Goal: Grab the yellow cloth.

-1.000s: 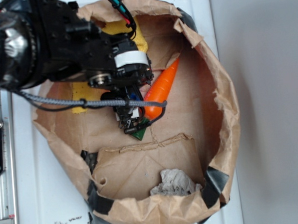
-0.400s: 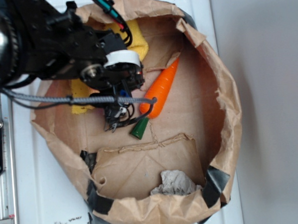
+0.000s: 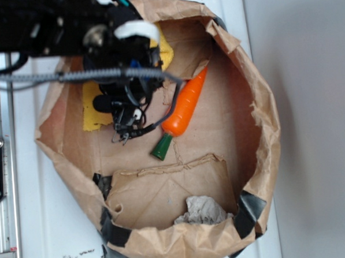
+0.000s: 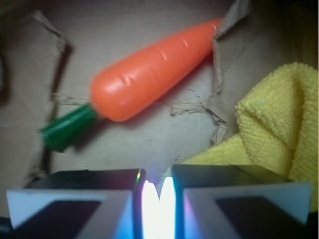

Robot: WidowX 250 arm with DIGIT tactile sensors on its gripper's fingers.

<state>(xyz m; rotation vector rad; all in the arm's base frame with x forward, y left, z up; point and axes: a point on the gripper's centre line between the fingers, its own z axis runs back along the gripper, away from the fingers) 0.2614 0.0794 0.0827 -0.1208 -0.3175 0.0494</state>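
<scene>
Inside the paper bag (image 3: 259, 124) on the white worktop (image 3: 31, 188), the yellow cloth (image 4: 279, 124) is lying toward the bag's far left edge, soft, light, foldable; its raised fold looks easiest to pinch. Clenched and empty, the gripper (image 4: 158, 191) is hovering between it and the carrot (image 4: 149, 72).

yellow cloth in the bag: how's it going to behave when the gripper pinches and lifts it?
The yellow cloth lies humped in a soft fold, so it will probably drape limply rather than hold shape. Its looped terry surface should grip well, unlikely to slip. It looks light; a pinch on the raised fold may lift only part at first, the rest trailing across the paper bag.
</scene>
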